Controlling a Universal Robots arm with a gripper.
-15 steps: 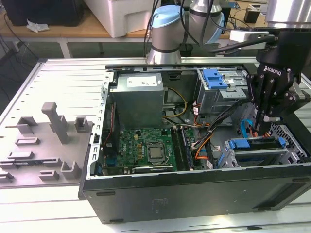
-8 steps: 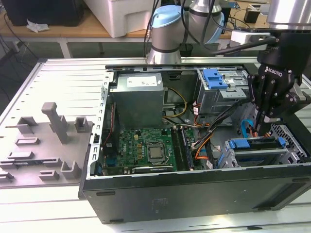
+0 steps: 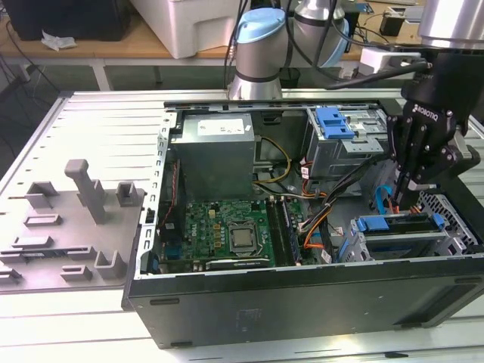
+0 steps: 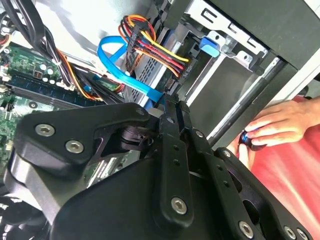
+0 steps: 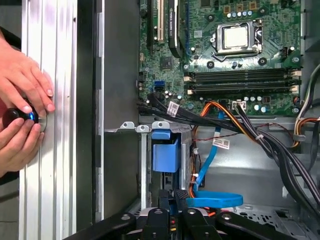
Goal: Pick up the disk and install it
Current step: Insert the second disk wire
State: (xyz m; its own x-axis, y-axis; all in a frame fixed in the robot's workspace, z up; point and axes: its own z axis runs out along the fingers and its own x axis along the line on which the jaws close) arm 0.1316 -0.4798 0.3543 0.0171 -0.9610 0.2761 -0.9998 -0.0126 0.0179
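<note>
So the disk is sitting in the drive bay at the corner of the open computer case. The gripper is right above it, fingers pinched narrow together, holding some cabling, not touching the disk.

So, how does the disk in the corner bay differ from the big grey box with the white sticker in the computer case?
The grey box is much bulkier, while the disk is a slim slab. The disk has a blue plastic frame, and the grey box has no blue. The disk lies just below the gripper at the exterior view's right, and the grey box stands farther left. Both are grey metal and sit inside the case.
</note>
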